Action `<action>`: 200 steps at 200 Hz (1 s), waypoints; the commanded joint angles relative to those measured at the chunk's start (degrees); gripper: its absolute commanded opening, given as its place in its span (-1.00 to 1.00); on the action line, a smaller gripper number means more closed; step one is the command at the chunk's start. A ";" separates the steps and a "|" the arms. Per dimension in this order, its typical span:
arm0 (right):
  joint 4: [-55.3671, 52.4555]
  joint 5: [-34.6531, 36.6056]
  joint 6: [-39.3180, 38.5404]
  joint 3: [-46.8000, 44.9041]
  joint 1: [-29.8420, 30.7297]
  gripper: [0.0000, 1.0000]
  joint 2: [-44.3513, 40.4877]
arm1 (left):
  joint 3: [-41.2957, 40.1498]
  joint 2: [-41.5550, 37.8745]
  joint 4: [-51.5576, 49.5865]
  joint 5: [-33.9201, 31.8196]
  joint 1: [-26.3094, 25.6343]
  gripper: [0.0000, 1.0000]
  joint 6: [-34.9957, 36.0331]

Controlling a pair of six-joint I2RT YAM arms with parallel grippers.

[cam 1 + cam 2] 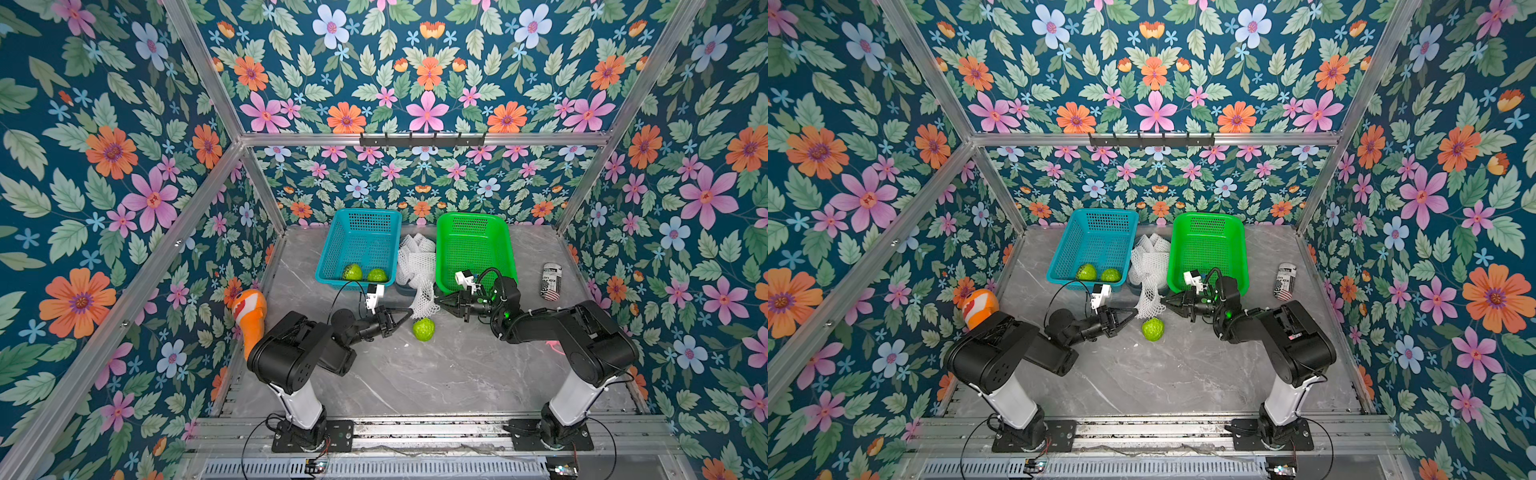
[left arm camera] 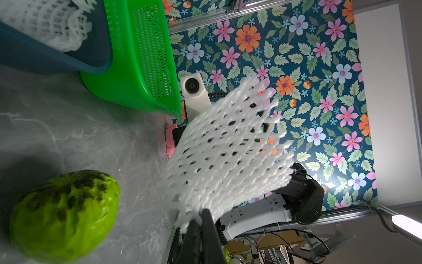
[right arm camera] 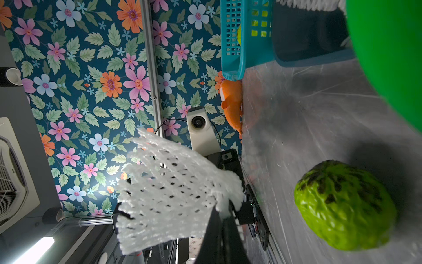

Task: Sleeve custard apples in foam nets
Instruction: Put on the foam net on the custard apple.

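Both grippers hold one white foam net between them, just above the table. My left gripper is shut on one lower corner of it. My right gripper is shut on the opposite edge. The net hangs flat, its mouth not spread. One custard apple lies bare on the table right below the net. Two more custard apples sit in the blue basket. A heap of foam nets lies between the baskets.
The green basket stands at the back, just behind my right gripper. A printed can lies at the right, and an orange fish toy leans at the table's left edge. Patterned walls close in three sides.
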 commanded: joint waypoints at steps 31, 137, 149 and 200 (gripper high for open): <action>-2.20 -0.39 -3.88 -0.33 0.47 -1.00 -1.14 | -0.99 1.56 6.80 -0.10 -0.43 -1.00 2.21; -6.25 1.40 -7.55 1.49 0.91 -1.00 2.67 | 0.53 6.82 6.80 -0.54 -0.24 -1.00 3.07; -6.38 1.38 -7.73 1.39 0.91 -1.00 2.75 | 0.12 6.86 6.78 -0.44 -0.11 -1.00 2.99; -7.94 1.91 -9.81 -0.52 0.17 -1.00 2.20 | -1.19 7.16 6.76 -0.35 0.46 -1.00 3.76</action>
